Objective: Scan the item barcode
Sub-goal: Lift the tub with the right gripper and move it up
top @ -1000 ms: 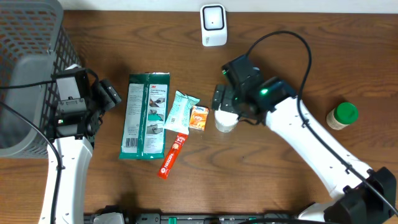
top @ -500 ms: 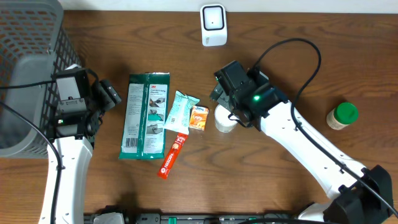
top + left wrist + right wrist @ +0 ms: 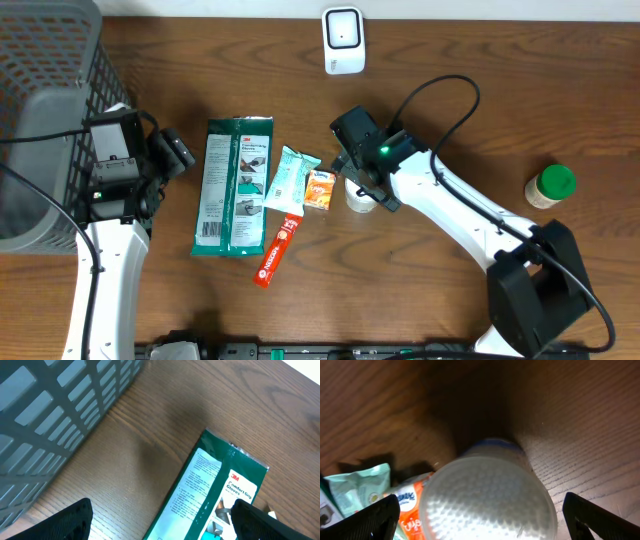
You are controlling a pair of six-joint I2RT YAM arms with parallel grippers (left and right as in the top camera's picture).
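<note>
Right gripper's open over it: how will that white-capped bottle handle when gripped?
Likely light and rigid: the white-capped bottle looks small and plastic. Standing upright, it might tip if nudged high, then roll, being round. The dimpled cap should help grip.

The right end effector [image 3: 353, 172] has lowered over the small white round-lidded container [image 3: 359, 204]. It hides only part of the lid. The white right arm [image 3: 450, 205] behind it has swung along, its lower joint now showing at the lower right.
</note>
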